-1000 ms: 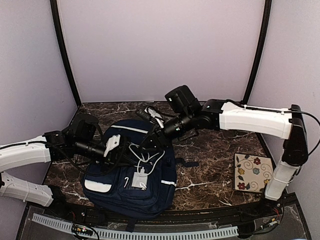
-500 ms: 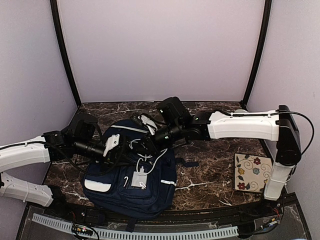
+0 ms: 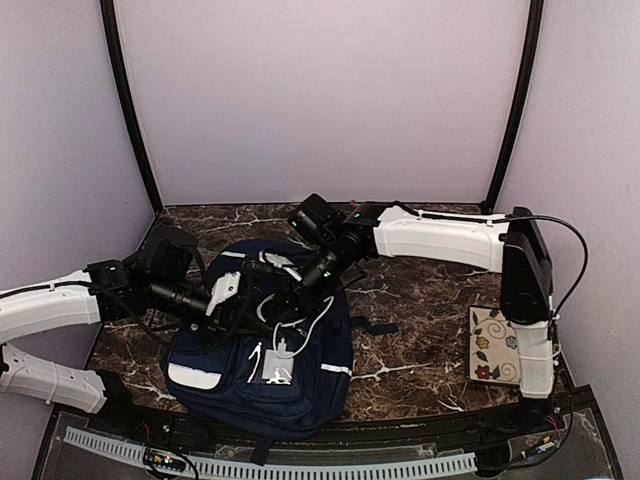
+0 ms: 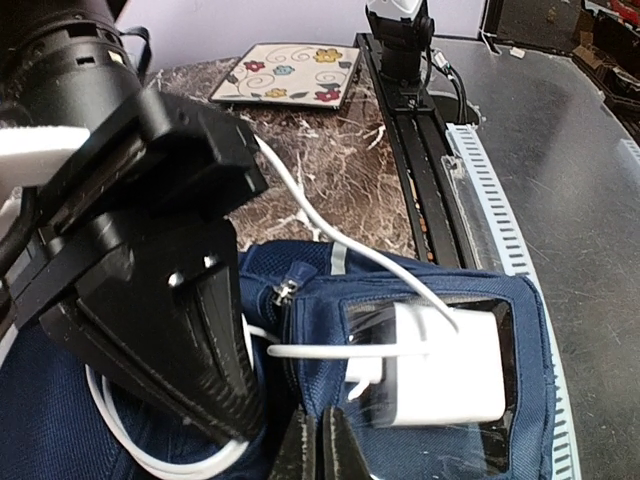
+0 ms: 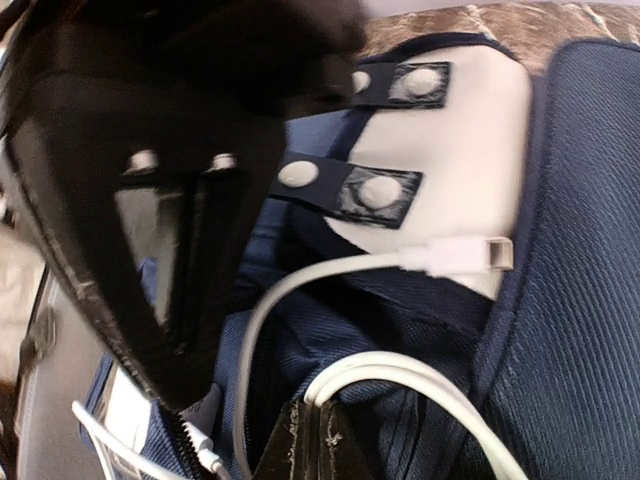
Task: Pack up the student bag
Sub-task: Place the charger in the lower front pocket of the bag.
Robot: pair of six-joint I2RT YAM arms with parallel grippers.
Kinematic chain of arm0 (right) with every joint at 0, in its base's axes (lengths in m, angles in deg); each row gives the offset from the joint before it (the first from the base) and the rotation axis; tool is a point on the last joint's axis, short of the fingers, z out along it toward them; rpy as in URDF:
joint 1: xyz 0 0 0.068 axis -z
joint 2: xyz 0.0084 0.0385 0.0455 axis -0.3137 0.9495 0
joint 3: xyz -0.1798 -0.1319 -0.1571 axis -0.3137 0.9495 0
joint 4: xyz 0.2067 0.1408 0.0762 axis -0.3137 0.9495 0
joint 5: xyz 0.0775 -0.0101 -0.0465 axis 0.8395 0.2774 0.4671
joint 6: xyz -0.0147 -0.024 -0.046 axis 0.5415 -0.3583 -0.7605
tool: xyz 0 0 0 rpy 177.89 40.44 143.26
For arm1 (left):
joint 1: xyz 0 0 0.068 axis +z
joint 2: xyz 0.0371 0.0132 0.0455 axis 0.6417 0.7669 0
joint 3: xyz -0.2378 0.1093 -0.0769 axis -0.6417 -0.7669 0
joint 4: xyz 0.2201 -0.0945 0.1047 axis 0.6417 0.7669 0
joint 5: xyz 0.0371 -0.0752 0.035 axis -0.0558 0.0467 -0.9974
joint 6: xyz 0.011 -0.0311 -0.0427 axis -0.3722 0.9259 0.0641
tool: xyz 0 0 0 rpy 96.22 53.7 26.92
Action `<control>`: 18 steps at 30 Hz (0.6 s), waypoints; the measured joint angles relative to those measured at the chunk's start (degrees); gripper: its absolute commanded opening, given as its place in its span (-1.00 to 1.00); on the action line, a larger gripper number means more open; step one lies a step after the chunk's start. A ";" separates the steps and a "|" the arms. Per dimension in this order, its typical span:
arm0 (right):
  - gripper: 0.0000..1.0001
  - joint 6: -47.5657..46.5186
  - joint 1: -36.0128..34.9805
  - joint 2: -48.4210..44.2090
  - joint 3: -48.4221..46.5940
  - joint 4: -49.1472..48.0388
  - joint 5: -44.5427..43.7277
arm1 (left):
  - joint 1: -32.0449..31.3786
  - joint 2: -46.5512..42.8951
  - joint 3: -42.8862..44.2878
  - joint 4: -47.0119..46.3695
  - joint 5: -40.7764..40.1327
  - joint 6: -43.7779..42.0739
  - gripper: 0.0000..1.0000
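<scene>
The student bag (image 3: pixel 300 375), navy with thin white stripes, lies flat at the table's front left. A white cable (image 3: pixel 305 330) trails over it to a white charger (image 4: pixel 440 375) behind a clear pocket window. My left gripper (image 3: pixel 238 297) reaches in from the left and is shut, its tips (image 4: pixel 320 450) pinching the blue fabric at the pocket's edge. My right gripper (image 3: pixel 283 290) comes in from the right, just beside the left one. It is shut (image 5: pixel 310 445) on a loop of the white cable (image 5: pixel 400 370). The cable's plug (image 5: pixel 465 255) rests against the pale grey patch (image 5: pixel 450 190).
A floral-patterned notebook (image 3: pixel 505 345) lies flat at the right edge of the marble table (image 3: pixel 420 300). A slotted white rail (image 3: pixel 270 465) runs along the front edge. Purple walls close in the back and sides. The two grippers nearly touch over the bag.
My right arm has swung left and a little toward the front over the bag, and its jaws have gone from open to shut on the cable. The left arm has stayed still.
</scene>
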 measured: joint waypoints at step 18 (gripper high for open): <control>-0.04 9.51 -0.63 -7.65 7.13 -5.57 -4.07 | 0.11 -2.45 -1.36 -0.57 0.00 0.31 -1.00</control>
